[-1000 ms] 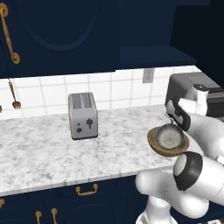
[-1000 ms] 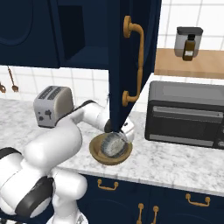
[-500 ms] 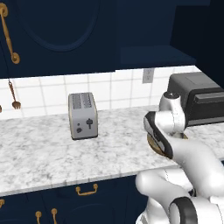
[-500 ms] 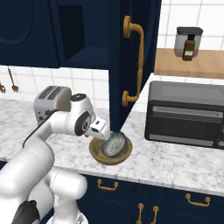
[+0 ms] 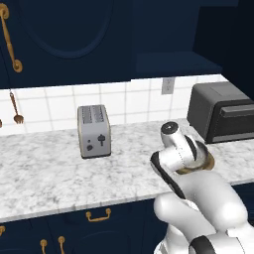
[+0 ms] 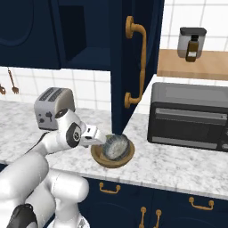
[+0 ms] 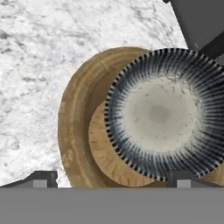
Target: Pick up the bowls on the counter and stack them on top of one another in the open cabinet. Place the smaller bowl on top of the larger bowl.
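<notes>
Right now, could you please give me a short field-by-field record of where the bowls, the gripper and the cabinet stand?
smaller bowl: sits inside the larger bowl, off-centre
larger bowl: on the counter, beside the toaster oven
gripper: open, over the stacked bowls, holding nothing
open cabinet: shelf holds no bowl yet
toaster: on the counter, away from the bowls

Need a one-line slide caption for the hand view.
Open gripper above the smaller bowl nested in the larger bowl on the counter.
</notes>
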You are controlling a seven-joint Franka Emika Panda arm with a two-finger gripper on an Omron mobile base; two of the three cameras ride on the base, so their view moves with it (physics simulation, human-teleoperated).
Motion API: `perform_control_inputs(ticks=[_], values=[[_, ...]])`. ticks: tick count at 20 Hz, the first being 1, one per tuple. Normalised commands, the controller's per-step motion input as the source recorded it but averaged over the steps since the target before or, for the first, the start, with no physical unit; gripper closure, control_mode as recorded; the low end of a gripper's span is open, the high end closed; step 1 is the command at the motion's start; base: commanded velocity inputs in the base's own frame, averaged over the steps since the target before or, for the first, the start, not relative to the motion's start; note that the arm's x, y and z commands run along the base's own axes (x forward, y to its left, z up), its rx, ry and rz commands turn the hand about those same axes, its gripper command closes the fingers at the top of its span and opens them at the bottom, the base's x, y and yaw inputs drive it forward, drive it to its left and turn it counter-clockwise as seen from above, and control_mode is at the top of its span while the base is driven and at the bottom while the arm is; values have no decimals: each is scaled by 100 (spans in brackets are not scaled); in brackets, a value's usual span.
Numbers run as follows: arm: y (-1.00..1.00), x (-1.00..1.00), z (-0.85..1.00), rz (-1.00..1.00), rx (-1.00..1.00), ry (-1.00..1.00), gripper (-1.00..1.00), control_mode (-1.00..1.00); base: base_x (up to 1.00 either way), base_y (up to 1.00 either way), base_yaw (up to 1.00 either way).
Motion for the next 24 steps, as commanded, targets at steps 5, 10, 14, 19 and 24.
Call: perform_control_inputs(ticks=[5, 10, 14, 19, 24], values=[[7, 26, -19, 7, -6, 7, -100, -100, 0, 0, 0], [27, 2, -3, 5, 0, 4, -100, -100, 0, 0, 0], [-4, 9, -40, 0, -6, 6, -100, -100, 0, 0, 0], [-14, 7, -33, 0, -3, 6, -100, -100, 0, 0, 0], [-17, 1, -9, 0, 0, 0, 100, -100, 0, 0, 0]])
